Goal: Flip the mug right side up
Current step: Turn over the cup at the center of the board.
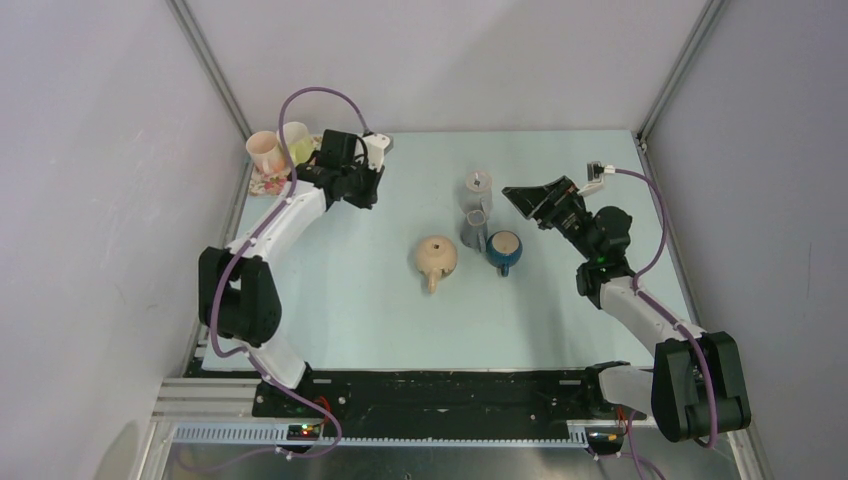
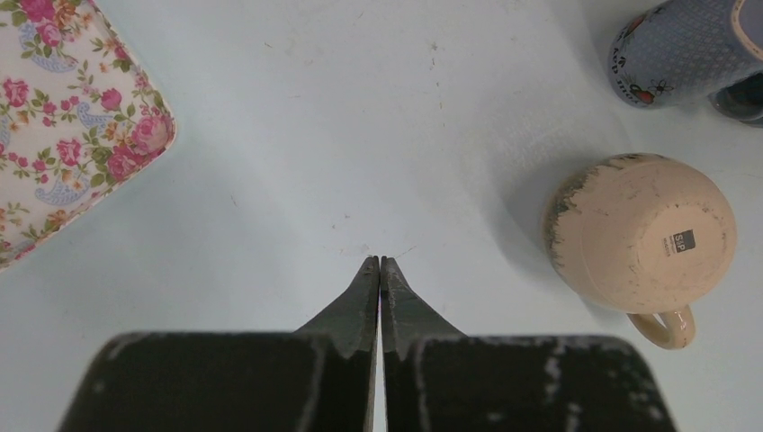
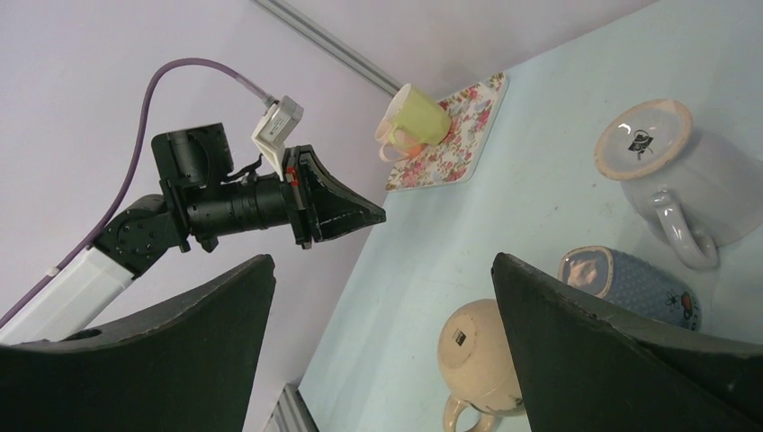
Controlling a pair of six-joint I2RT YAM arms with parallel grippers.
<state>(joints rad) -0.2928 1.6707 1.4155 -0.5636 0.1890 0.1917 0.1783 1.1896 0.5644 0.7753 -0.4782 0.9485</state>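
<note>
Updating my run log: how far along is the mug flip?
Done: nothing yet; the beige mug sits base-up. In hand: nothing; the left end effector is shut and empty, the right end effector is open and empty, and both are apart from the mug. Left: grasp it, turn it over and set it down upright.

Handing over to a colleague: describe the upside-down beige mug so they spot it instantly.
On the pale blue table, four mugs cluster at the middle. The beige mug stands leftmost, base up, handle toward the arm bases. The others are grey or blue; only it is beige with worn paint.
</note>
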